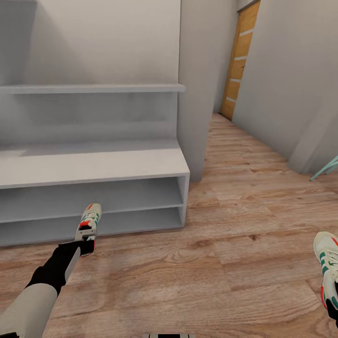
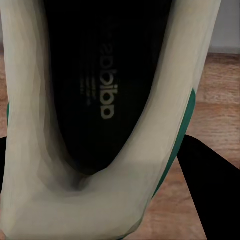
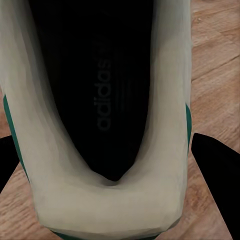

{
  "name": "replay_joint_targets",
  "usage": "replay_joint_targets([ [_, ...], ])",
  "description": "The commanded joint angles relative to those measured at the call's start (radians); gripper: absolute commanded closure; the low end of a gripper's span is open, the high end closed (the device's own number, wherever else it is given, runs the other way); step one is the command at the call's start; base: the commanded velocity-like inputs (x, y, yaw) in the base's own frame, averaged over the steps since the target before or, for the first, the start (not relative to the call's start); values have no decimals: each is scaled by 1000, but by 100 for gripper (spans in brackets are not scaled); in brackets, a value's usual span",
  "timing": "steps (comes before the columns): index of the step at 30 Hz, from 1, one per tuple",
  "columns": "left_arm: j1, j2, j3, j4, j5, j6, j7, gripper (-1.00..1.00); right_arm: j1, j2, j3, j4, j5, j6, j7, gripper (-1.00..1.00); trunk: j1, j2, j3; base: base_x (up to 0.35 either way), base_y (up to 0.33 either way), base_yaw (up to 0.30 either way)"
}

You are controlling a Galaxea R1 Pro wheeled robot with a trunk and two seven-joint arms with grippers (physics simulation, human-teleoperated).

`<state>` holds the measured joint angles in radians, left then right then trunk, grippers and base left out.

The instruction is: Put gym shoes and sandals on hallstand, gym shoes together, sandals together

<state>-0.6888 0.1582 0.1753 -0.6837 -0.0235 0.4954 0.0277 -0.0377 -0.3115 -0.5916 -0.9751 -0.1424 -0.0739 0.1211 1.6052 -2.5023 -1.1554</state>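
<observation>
My left fingers clamped on one white green-striped sneaker before the light-grey two-tier shoe rack, my right fingers gripping the other sneaker well right of it, above wood-plank floor

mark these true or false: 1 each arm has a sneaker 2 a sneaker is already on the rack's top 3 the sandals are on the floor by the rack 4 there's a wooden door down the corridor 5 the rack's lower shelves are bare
1. Each arm has a sneaker. True: the left gripper holds the left sneaker by its heel, and the right gripper holds the right sneaker the same way.
2. A sneaker is on the rack's top. False: the rack top is bare; both sneakers are in the jaws.
3. Sandals lie on the floor by the rack. False: the floor there shows no sandals.
4. A wooden door stands down the corridor. True: the door.
5. The rack's lower shelves are bare. True.
</observation>
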Motion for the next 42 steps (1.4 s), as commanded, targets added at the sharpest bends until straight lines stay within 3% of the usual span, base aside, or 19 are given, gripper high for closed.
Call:
replay_joint_targets([
  [1,0,0,1,-5,-3,6,1,100,-1,0,-2,2,-10,-3,9,100,0,0,-1,0,0,0],
  [31,12,0,-2,-11,-5,5,3,100,0,-1,-4,1,-10,-6,9,100,0,0,-1,122,47,0],
  [42,11,-1,-2,-11,-5,5,3,100,-1,-1,-5,1,-11,-6,9,100,0,0,-1,293,0,0],
])
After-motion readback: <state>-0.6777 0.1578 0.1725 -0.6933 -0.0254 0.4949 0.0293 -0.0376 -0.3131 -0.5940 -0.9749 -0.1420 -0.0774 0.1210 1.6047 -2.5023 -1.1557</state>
